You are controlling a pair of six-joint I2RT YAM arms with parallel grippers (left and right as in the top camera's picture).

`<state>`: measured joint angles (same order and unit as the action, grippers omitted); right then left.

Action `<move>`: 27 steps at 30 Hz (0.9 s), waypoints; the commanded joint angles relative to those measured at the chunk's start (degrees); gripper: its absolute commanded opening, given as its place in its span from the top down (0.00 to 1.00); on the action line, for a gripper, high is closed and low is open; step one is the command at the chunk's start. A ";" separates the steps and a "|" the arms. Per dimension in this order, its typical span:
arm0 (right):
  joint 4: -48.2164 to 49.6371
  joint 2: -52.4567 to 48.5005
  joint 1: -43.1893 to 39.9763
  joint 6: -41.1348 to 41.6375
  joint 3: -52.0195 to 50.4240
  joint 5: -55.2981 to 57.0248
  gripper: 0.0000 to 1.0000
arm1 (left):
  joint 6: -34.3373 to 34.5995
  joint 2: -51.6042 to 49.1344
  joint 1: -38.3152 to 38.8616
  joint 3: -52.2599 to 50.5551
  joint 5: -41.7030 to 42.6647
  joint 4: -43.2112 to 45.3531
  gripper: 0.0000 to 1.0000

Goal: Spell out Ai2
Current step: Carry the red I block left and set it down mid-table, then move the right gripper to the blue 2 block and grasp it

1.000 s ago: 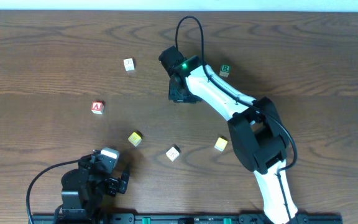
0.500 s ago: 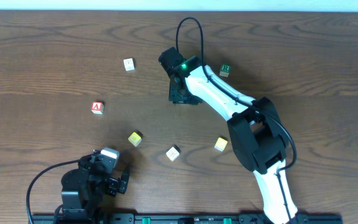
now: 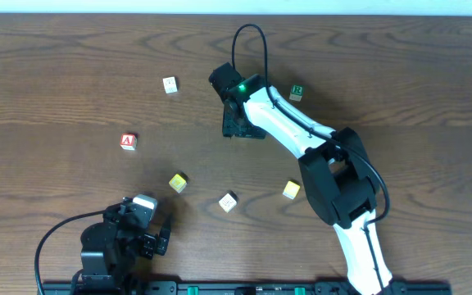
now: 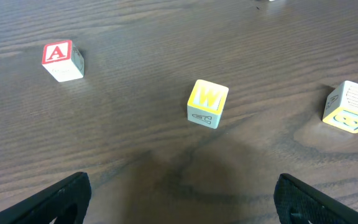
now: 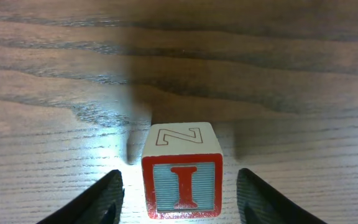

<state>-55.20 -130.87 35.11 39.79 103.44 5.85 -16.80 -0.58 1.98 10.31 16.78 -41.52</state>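
Note:
The cube with the red "I" [image 5: 182,186] stands on the table between the fingers of my right gripper [image 5: 180,199]. The fingers are open, with a gap on each side of the cube. In the overhead view the right gripper [image 3: 240,127] hides this cube. The red "A" cube [image 3: 128,141] lies at the left and also shows in the left wrist view [image 4: 59,59]. My left gripper [image 4: 182,208] is open and empty, low at the near left [image 3: 147,229]. I cannot read a blue "2" on any cube.
A green "R" cube [image 3: 297,93] sits right of the right arm. A white cube [image 3: 170,84] is at the far left. A yellow "W" cube [image 3: 178,182], a pale cube [image 3: 228,201] and a yellow cube [image 3: 291,190] lie in the near middle.

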 commanded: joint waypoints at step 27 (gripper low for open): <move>7.82 -9.16 -2.40 -13.68 20.44 -1.51 0.25 | -1.01 0.37 -0.24 -0.48 0.81 -0.04 0.05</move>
<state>-47.48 -138.98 32.86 26.70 123.39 4.49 -16.82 -0.58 1.98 10.31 16.78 -41.52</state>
